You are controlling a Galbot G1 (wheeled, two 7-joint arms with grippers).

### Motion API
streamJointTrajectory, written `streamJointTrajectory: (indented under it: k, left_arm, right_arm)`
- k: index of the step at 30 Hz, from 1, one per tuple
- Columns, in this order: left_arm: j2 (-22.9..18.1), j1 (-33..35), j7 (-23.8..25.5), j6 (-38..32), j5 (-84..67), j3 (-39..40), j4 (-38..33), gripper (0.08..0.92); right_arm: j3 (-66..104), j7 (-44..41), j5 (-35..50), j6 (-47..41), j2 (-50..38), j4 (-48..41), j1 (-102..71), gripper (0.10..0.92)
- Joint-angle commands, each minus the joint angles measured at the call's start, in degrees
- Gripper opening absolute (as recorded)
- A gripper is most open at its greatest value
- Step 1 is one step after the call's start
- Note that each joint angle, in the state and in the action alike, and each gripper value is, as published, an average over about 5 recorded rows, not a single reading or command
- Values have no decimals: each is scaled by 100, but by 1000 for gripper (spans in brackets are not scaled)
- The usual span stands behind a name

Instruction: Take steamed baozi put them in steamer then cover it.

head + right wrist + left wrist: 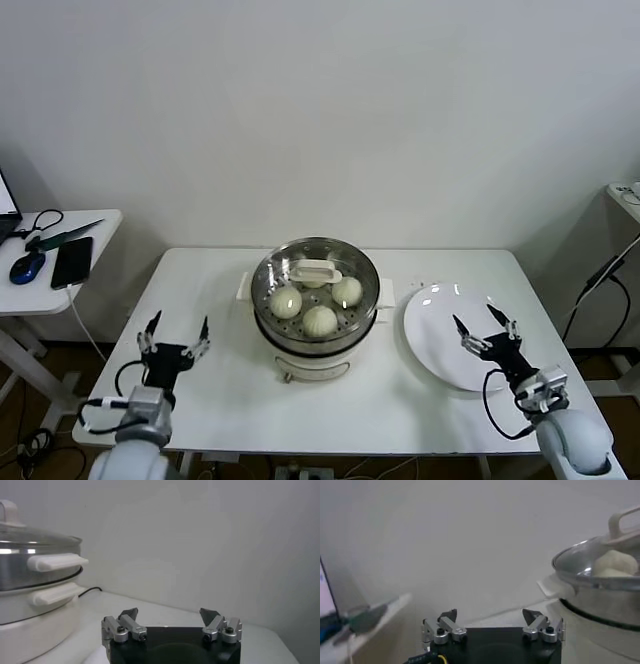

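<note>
Steamed baozi (319, 320) sit inside the steamer (316, 330), centre of the head frame, on the white table (230, 400). I count three plainly (a fourth is partly behind the lid handle, so I can't be sure of it): one at the front, one at left (286, 302), one at right (346, 291). The cover (316, 262) is on the steamer, its rim seated all round, white handle (314, 270) at the middle. The steamer rests on its white pot base (318, 365).

My left gripper (176, 334) hangs over the table at lower left of the head frame, left of the steamer and apart from it, fingers spread wide, holding nothing. In the left wrist view its two fingertips (448, 616) stand well apart, and the lidded steamer (600, 587) shows at the right edge with a bun (615, 562) behind the glass.

My right gripper (484, 325) is at lower right, over the white plate (440, 330), fingers also spread, empty. The right wrist view shows its fingertips (209, 616) apart, with the steamer (35, 575) at the left edge.

The plate lies just right of the steamer. On the side table (60, 290) at far left: a phone (72, 262) and a mouse (27, 267).
</note>
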Motion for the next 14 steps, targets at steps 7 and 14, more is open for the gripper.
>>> streamJointTrajectory:
  k: [7,14]
  left_arm:
    - [-247,498,162,-1158,-1023,-431,325,823]
    - [-231,456,289,-1183,-939,-432,411,823]
  right_arm:
    - [66,4,44,244,94,14,-204,823]
    - [53,-5,31,259,96,-37,-161,823]
